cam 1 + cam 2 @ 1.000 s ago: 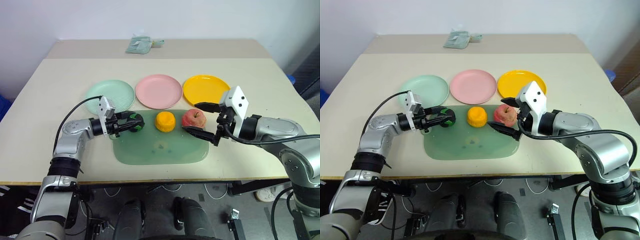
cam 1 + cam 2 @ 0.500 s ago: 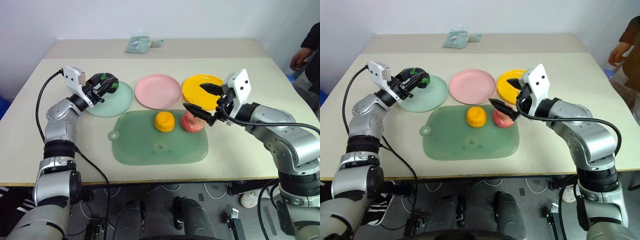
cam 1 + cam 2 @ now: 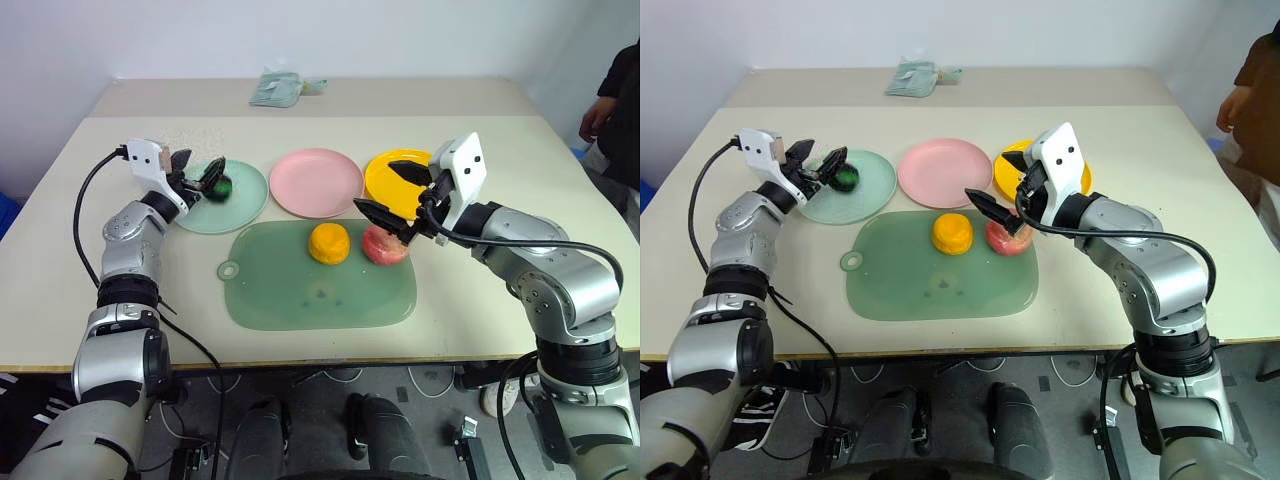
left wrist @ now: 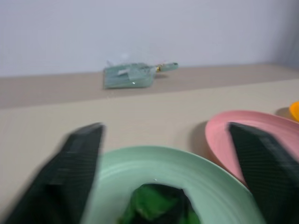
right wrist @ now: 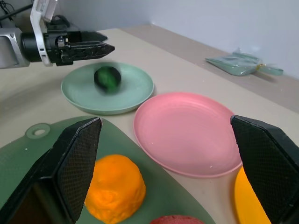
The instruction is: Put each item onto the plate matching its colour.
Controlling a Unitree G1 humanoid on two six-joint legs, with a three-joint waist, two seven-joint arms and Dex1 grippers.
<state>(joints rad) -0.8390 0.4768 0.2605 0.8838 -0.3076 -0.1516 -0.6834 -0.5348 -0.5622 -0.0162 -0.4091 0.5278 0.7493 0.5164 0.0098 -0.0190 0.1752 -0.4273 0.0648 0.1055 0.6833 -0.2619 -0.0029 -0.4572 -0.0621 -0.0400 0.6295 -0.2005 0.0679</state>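
the left gripper (image 3: 198, 172) now stands wide, having just let go of the green-and-black ball (image 3: 219, 185), which sits on the mint green plate (image 3: 248, 200) at far left. the right gripper (image 3: 392, 193) hovers wide over the apple (image 3: 384, 245) on the mat (image 3: 300, 300); orange (image 3: 329, 243) also remains.

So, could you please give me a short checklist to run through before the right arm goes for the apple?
1. Green ball on the mint green plate: ok; left gripper stands open beside it.
2. Right gripper open: ok, one finger high over the apple's back edge, the other above the yellow plate.
3. Apple free to lift: ok, it sits on the green mat, apart from the orange.
4. Pink plate bare: ok.
5. Yellow plate bare: cannot tell, the right gripper covers part of it.
6. Person at the table's right edge, clear of the arm: ok.
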